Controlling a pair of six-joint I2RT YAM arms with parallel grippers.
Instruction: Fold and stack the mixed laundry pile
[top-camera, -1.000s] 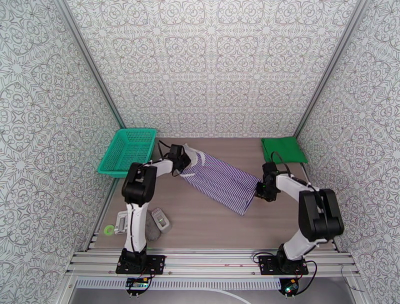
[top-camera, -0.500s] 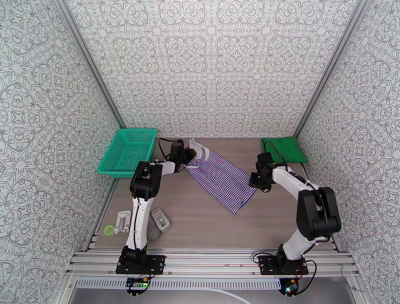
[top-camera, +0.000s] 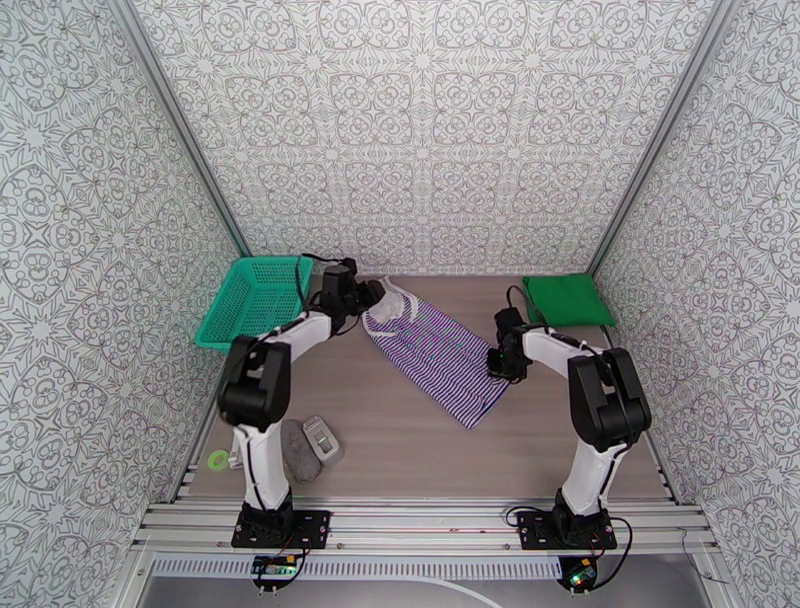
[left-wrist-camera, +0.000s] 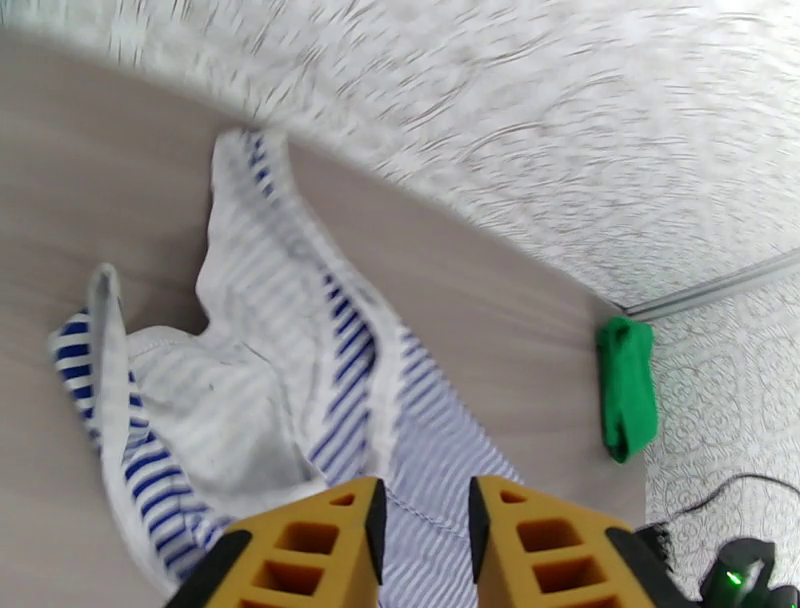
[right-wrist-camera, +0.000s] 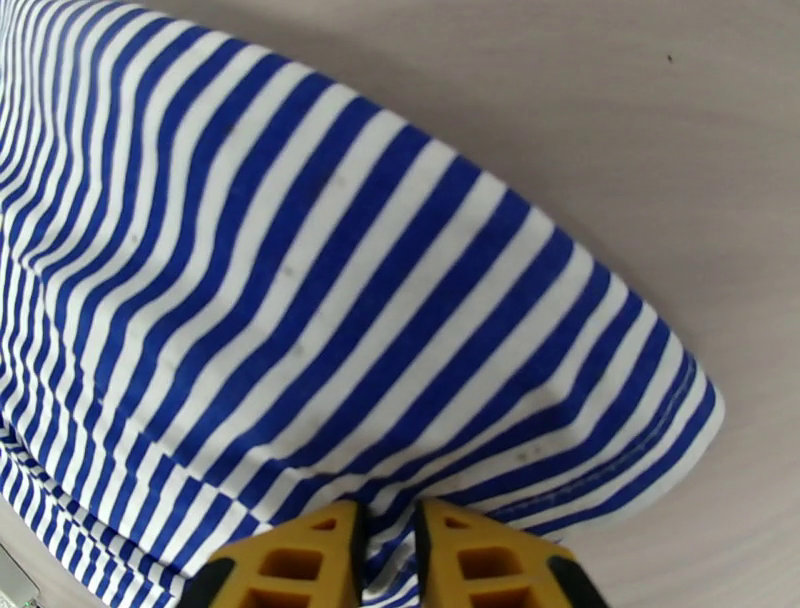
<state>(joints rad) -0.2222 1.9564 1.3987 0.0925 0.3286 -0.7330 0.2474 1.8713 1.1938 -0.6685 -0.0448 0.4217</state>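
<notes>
Left arm (top-camera: 300, 333) stretches farther back, over striped top (top-camera: 432, 355).

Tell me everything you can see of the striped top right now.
The navy-and-white striped sleeveless top is thin soft cloth, lying mostly flat and diagonal on the table. Its neckline is far-left with the paler inside showing, its hem near-right. The right gripper pinches a bunched hem edge; the left gripper stands open above the neckline end.

1. The sleeveless top (top-camera: 432, 350) lies mid-frame on the table (top-camera: 400, 450), running upper left to lower right.
2. The mesh basket (top-camera: 255, 300) sits left of it.
3. The folded shirt (top-camera: 568, 298) lies right of it, in the table's far corner.
4. Small objects (top-camera: 320, 440) rest at lower left.
</notes>
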